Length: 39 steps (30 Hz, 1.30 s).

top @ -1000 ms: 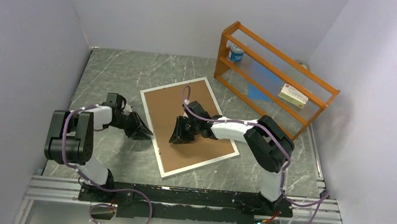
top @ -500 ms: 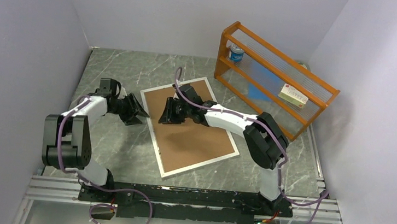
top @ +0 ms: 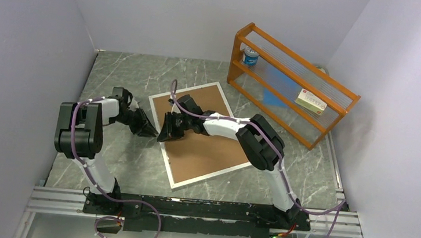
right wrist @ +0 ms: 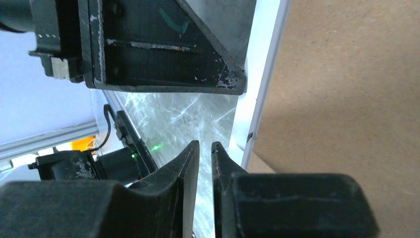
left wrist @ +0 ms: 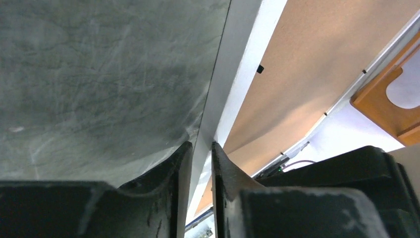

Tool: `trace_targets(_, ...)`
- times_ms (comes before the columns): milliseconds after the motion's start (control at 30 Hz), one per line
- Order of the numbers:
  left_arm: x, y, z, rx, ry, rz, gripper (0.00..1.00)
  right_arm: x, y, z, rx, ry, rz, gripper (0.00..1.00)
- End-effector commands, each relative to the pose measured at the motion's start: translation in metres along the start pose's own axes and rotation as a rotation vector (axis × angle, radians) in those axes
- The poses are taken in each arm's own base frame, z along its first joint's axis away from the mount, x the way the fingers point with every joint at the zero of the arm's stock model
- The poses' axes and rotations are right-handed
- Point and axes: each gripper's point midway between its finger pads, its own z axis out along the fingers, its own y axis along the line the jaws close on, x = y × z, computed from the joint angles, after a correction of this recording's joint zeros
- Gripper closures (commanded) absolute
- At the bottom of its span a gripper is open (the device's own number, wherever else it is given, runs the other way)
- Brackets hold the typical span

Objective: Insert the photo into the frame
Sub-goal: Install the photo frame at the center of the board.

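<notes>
Left wrist view shows the left pincer (left wrist: 200, 145) set to a narrow slit at the frame's (left wrist: 246, 54) left edge; I cannot tell whether it pinches the border. The frame lies back-up on the counter (left wrist: 99, 74) with the brown backing board (left wrist: 317, 64) inside it, and the photo is not in view. The right pincer (right wrist: 204, 144), at that same edge, is narrow and empty. The board probably has to come out: catch only its lip, hold the frame flat, and keep the 2 pincers apart.
</notes>
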Motion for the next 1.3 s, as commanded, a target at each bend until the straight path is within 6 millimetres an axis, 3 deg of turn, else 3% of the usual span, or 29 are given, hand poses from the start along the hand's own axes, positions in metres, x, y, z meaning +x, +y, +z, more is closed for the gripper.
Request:
trace_targets(0, 0.002, 0.018, 0.005, -0.082, 0.031, -0.019, 0.79, -0.011, 0.026, 0.001, -0.106, -0.012, -0.024, 0.82)
trace_targets(167, 0.004, 0.026, 0.011, -0.111, 0.067, -0.036, 0.88, -0.016, 0.004, 0.01, -0.065, -0.017, 0.023, 0.9)
trace_targets(300, 0.002, 0.027, 0.009, -0.129, 0.082, -0.017, 0.88, -0.022, -0.021, 0.013, -0.032, -0.017, 0.06, 0.96)
trace_targets(633, -0.005, 0.024, 0.006, -0.139, 0.068, -0.008, 0.87, 0.004, -0.06, 0.007, -0.013, 0.076, 0.172, 1.0)
trace_targets(733, -0.003, 0.025, 0.008, -0.138, 0.073, -0.016, 0.87, 0.004, -0.055, 0.004, -0.04, 0.079, 0.156, 1.0)
trace_targets(833, -0.001, 0.028, 0.01, -0.141, 0.082, -0.022, 0.87, -0.009, -0.042, 0.0, -0.073, 0.04, 0.132, 1.0)
trace_targets(1000, -0.001, 0.03, 0.009, -0.157, 0.078, -0.019, 0.87, -0.038, 0.002, -0.013, -0.174, -0.029, 0.071, 1.0)
trace_targets(1100, -0.002, 0.031, 0.009, -0.164, 0.075, -0.019, 0.87, -0.041, 0.023, -0.015, -0.216, -0.026, 0.034, 1.0)
trace_targets(1267, 0.0, 0.033, 0.01, -0.166, 0.082, -0.024, 0.87, -0.03, 0.021, -0.007, -0.214, 0.017, 0.049, 1.0)
